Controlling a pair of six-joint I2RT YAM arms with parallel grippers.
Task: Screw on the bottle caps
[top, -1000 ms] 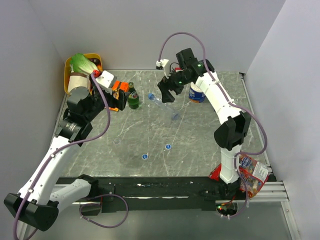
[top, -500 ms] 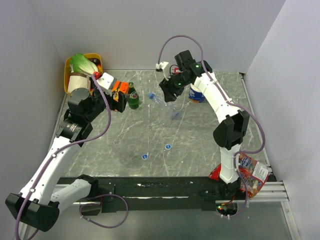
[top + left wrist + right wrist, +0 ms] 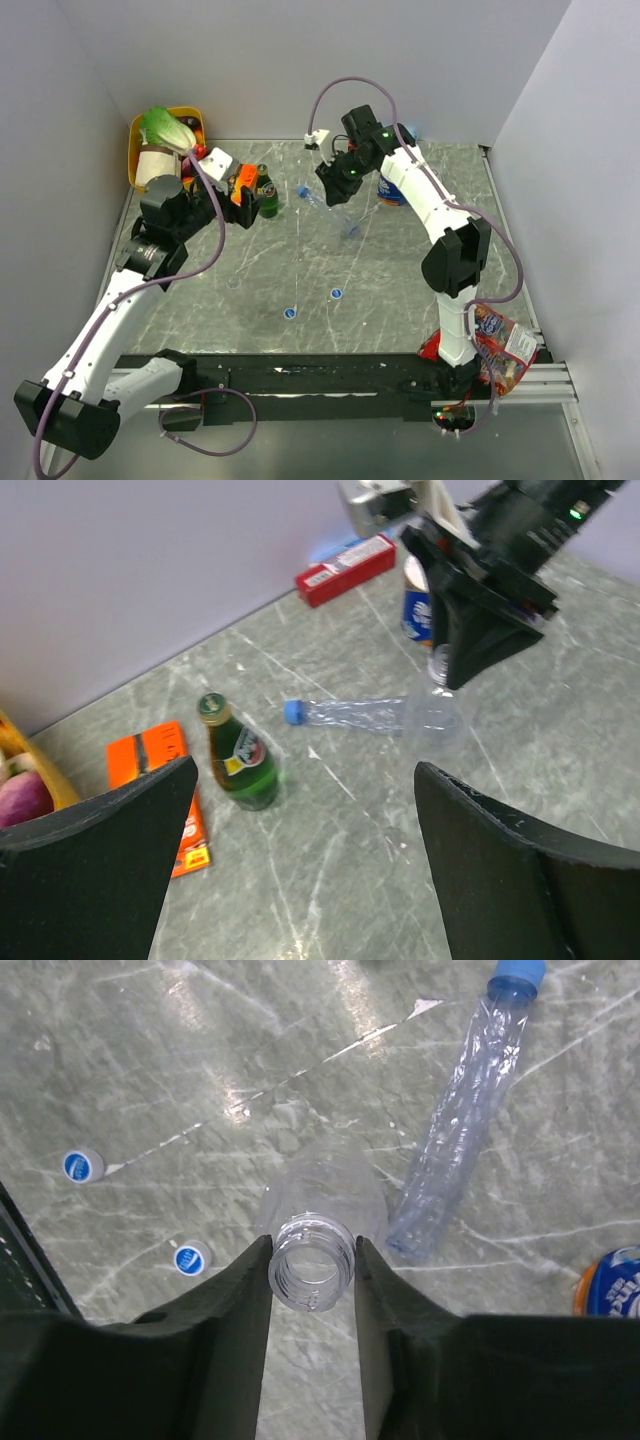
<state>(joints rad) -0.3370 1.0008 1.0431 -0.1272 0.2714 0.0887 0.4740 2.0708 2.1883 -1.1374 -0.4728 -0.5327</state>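
A clear bottle [image 3: 312,1260] stands upright on the table with its mouth uncapped. My right gripper [image 3: 312,1258] is shut on its neck, a finger pressing each side; in the top view that gripper [image 3: 336,182] hangs over the bottle [image 3: 348,222]. A second clear bottle [image 3: 460,1140] lies on its side beside it, wearing a blue cap [image 3: 518,972]. Two loose blue bottle caps [image 3: 81,1165] [image 3: 189,1258] lie flat nearer the arms' bases [image 3: 289,313] [image 3: 337,294]. My left gripper [image 3: 307,770] is open and holds nothing, above the table near the lying bottle [image 3: 350,713].
A dark green glass bottle [image 3: 238,755] stands by an orange box [image 3: 160,770] at the back left. A yellow basket [image 3: 135,150] of vegetables sits in the far left corner. A blue-and-white tub [image 3: 392,188] stands to the right of the right gripper; a snack bag [image 3: 505,350] lies front right.
My right gripper's fingers have shut onto the upright bottle's neck, and the arm has moved slightly down. The left arm has drifted a little, still open.
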